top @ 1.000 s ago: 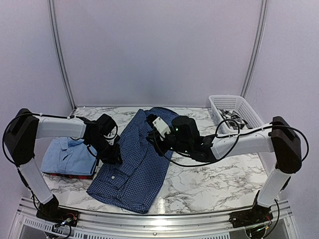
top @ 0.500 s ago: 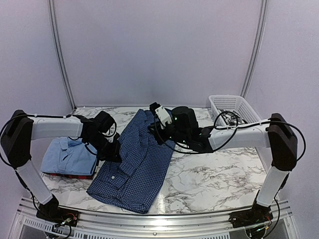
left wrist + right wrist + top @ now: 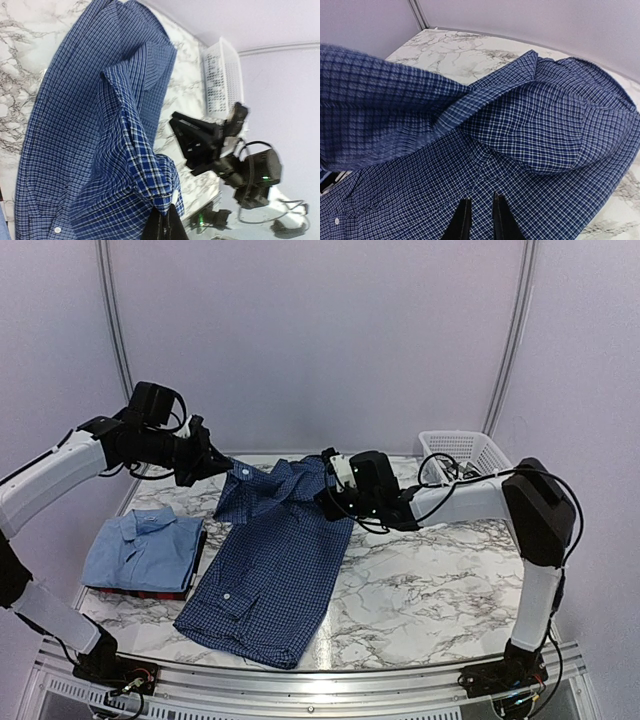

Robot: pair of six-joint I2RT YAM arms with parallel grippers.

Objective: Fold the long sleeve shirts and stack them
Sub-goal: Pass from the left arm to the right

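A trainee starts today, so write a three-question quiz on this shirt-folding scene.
1. True or false: the light blue shirt lies folded on top of the dark red shirt.
2. Which shirt does the left claw pinch? A. navy checked shirt B. light blue shirt C. dark red shirt
3. Fill in: the white basket stands at the table's far ___ corner.
Key: 1 true; 2 A; 3 right.
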